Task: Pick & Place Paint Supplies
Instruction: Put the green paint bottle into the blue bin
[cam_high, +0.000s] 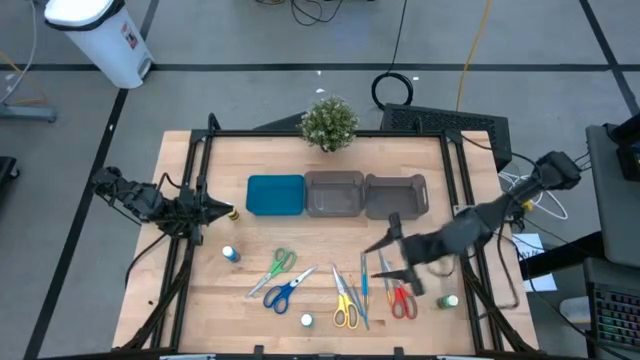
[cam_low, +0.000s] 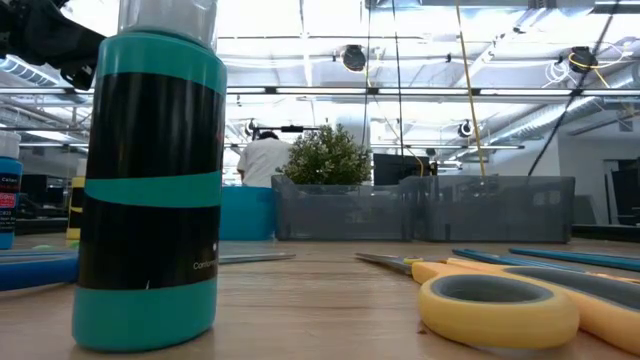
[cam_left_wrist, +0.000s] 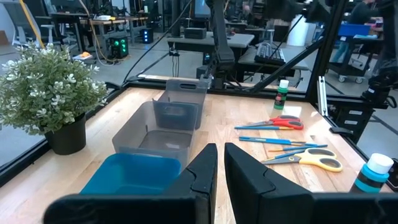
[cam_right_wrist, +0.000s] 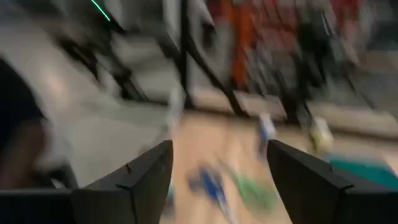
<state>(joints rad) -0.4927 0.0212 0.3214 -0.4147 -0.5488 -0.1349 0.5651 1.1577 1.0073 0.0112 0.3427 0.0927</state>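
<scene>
A wooden desk (cam_high: 250, 300) carries a teal square tray (cam_high: 275, 194) with two grey translucent bins (cam_high: 334, 193) (cam_high: 397, 195) in a row beside it. A small green potted plant (cam_high: 329, 122) stands at the far edge. A white bin (cam_high: 100, 35) sits on the floor beyond the desk
</scene>
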